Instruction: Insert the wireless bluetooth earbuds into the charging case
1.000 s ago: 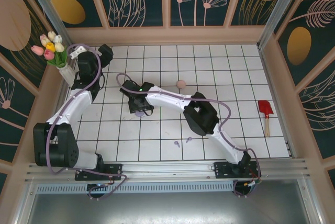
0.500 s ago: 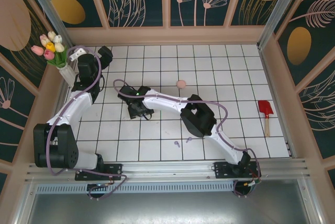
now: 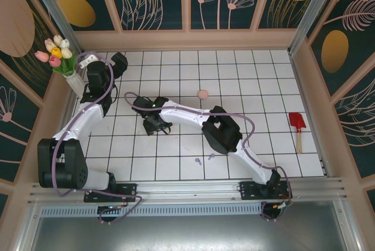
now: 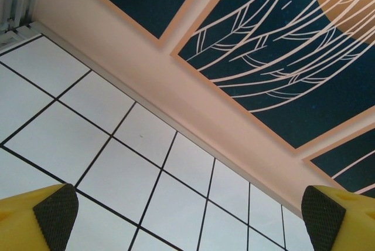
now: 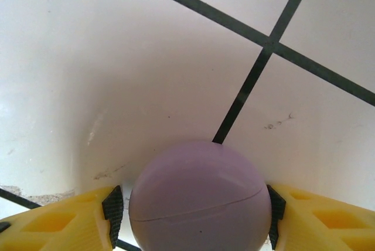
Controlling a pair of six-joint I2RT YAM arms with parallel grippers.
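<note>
2 lilac earbuds (image 3: 198,160) lie on the tiles nr front edge, just beside R arm (image 3: 222,134). Mid-table, R gripper (image 5: 196,210) has jaws around lilac case (image 5: 199,186), not yet clamped on it. Pink case (image 3: 203,94) sits further back, alone. L gripper (image 4: 187,213), far left by tulips (image 3: 55,51): jaws wide apart, nothing btwn.

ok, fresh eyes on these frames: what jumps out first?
The lilac round case sits between the pads of the right gripper, close up in the right wrist view. From above, the right arm stretches across the tiled table to left of centre, with two tiny lilac earbuds loose near the front edge. The tulips colour the far left corner.
</note>
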